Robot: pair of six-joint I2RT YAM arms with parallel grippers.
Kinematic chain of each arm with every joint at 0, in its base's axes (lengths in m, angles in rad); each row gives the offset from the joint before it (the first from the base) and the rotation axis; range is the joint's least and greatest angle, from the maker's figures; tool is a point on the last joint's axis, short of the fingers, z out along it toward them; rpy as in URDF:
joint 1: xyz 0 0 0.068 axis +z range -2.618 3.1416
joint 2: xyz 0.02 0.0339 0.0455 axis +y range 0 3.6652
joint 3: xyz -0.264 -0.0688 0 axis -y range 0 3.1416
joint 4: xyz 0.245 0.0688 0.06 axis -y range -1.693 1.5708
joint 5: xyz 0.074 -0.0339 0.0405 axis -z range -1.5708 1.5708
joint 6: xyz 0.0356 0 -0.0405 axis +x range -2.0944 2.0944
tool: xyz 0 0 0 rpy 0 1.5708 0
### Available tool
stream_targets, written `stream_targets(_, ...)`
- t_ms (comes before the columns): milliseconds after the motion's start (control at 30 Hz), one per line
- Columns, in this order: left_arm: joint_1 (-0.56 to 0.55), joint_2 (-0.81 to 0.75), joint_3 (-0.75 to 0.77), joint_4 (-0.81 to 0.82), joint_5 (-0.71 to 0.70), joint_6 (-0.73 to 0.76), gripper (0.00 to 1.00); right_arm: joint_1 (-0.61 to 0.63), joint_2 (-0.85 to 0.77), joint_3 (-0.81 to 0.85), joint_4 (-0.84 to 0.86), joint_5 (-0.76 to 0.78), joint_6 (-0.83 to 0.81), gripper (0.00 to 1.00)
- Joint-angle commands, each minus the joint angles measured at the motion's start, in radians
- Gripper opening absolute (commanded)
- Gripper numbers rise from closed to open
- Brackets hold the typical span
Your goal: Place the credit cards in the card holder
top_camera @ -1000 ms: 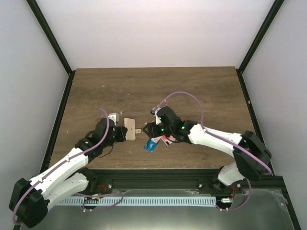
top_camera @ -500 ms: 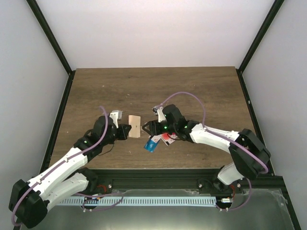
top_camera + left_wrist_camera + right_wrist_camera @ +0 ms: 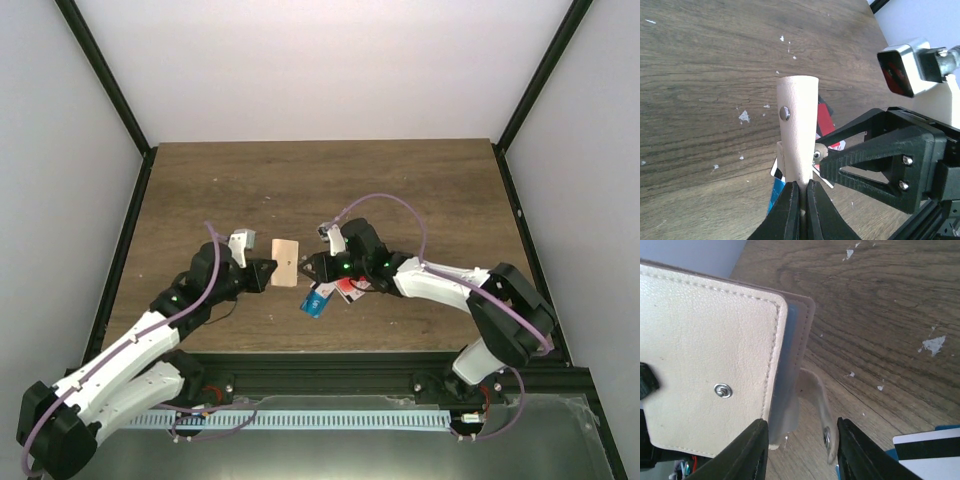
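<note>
My left gripper (image 3: 263, 272) is shut on the near end of the beige card holder (image 3: 285, 262) and holds it on edge above the table. In the left wrist view the holder (image 3: 797, 110) rises from my shut left gripper (image 3: 801, 187), a snap dot on its side. My right gripper (image 3: 309, 267) is open at the holder's other end. In the right wrist view the right gripper (image 3: 800, 442) straddles the holder's (image 3: 710, 355) open edge and its hanging tab (image 3: 821, 407). The credit cards lie in a loose pile below: blue (image 3: 316, 303), red (image 3: 351, 290), black-striped white (image 3: 927, 452).
Dark wooden table (image 3: 420, 190) with small white flecks, framed by black posts and white walls. The right arm's fingers (image 3: 875, 150) stand close beside the holder in the left wrist view. The card pile (image 3: 826, 120) lies under and just in front of the right gripper.
My left gripper has carried the card holder rightward and turned it toward the right gripper. The right gripper has closed partway and its jaws now straddle the holder's end. The cards have not moved.
</note>
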Motion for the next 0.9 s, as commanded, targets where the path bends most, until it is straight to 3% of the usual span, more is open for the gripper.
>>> stream_targets(0, -0.003, -0.021, 0.020, 0.030, 0.028, 0.006, 0.04, -0.013, 0.025, -0.005, 0.042, -0.030, -0.002, 0.38)
stream_targets(200, -0.003, -0.027, 0.018, 0.032, 0.031, 0.005, 0.04, -0.016, 0.042, 0.000, 0.046, -0.032, -0.001, 0.28)
stream_targets(400, -0.003, -0.022, 0.010, 0.038, 0.022, 0.007, 0.04, -0.022, 0.049, -0.004, 0.046, -0.031, 0.005, 0.01)
stream_targets(567, -0.002, 0.005, -0.011, 0.046, -0.039, 0.014, 0.06, -0.023, 0.053, -0.027, 0.058, -0.041, 0.027, 0.01)
stream_targets(633, -0.002, 0.035, -0.012, 0.038, -0.092, 0.025, 0.17, -0.023, 0.064, -0.031, 0.070, -0.057, 0.039, 0.01)
stream_targets(767, 0.002, 0.122, 0.002, -0.012, -0.213, 0.038, 0.53, -0.022, 0.114, -0.014, 0.090, -0.099, 0.052, 0.01)
stream_targets(867, 0.004, 0.165, 0.015, -0.053, -0.260, 0.044, 0.73, -0.022, 0.146, 0.002, 0.091, -0.114, 0.053, 0.01)
